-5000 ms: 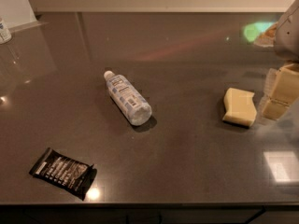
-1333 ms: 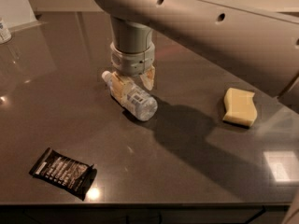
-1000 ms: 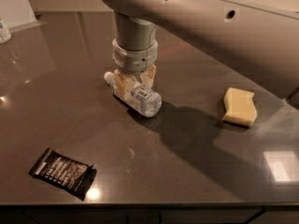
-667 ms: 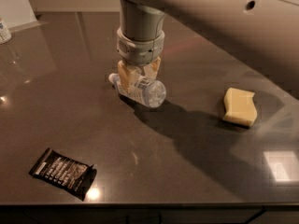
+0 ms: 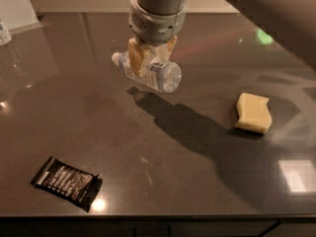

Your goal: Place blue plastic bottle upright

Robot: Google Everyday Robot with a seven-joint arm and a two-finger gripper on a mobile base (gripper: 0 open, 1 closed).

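Observation:
The blue plastic bottle (image 5: 163,76) is a small clear bottle with a white cap and a pale label. It hangs on its side above the dark table (image 5: 148,147), cap to the left, base toward me and right. My gripper (image 5: 149,58) comes down from the top of the view and is shut on the bottle's middle, one tan finger on each side. The bottle's shadow lies on the table just below it.
A black printed snack packet (image 5: 65,181) lies near the front left edge. A pale yellow sponge (image 5: 254,113) sits at the right. A stubby white container (image 5: 4,32) stands at the far left edge. My arm fills the upper right.
My gripper closed on the lying bottle and lifted it off the table, shifting slightly right. The bottle now hangs in the air, still about horizontal.

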